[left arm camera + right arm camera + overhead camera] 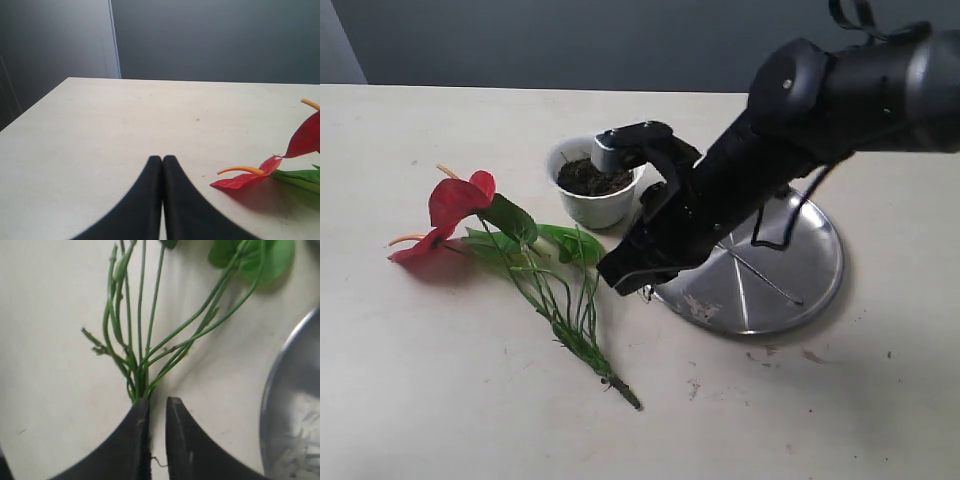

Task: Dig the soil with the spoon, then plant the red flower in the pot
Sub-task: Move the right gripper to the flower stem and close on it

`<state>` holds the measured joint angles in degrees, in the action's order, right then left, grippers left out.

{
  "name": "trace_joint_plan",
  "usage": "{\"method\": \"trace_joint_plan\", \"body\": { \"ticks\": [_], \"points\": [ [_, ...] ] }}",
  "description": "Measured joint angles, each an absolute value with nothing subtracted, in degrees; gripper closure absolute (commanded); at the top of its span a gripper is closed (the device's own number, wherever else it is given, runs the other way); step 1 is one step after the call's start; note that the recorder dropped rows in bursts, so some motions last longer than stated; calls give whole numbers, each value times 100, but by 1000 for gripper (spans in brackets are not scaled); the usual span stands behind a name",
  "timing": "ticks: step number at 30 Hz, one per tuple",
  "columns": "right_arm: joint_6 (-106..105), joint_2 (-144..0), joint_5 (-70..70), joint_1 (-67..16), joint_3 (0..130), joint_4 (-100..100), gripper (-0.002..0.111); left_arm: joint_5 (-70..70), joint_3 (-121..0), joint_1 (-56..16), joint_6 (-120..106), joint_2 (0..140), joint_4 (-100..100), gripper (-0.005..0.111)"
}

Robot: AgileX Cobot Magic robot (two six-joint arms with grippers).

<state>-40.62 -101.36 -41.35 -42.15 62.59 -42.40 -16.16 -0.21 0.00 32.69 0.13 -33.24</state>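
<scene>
The red flower lies flat on the table left of the pot, its stems running toward the front. The white pot holds dark soil. The spoon rests inside the steel plate. My right gripper hovers by the stem bundle; in the right wrist view the stems converge at one fingertip, and the right gripper shows a narrow empty gap, open. My left gripper is shut, empty, high over the table beside a red bloom.
A large round steel plate lies right of the pot, partly under my right arm; its rim shows in the right wrist view as the plate. Soil crumbs dot the table in front of it.
</scene>
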Motion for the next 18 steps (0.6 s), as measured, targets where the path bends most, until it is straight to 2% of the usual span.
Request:
{"method": "trace_joint_plan", "body": {
  "ticks": [5,11,18],
  "points": [
    [-4465,-9641,-3033,-4408,5554,-4431,92,-1616,-21,0,3269,13,-3324,106],
    [-4924,-9848,-2832,-4761,5463,-4538,63,-1616,-21,0,3269,13,-3324,106],
    [-5016,-10270,-2085,-5094,5463,-4651,61,-1616,-21,0,3269,13,-3324,106]
  ]
}}
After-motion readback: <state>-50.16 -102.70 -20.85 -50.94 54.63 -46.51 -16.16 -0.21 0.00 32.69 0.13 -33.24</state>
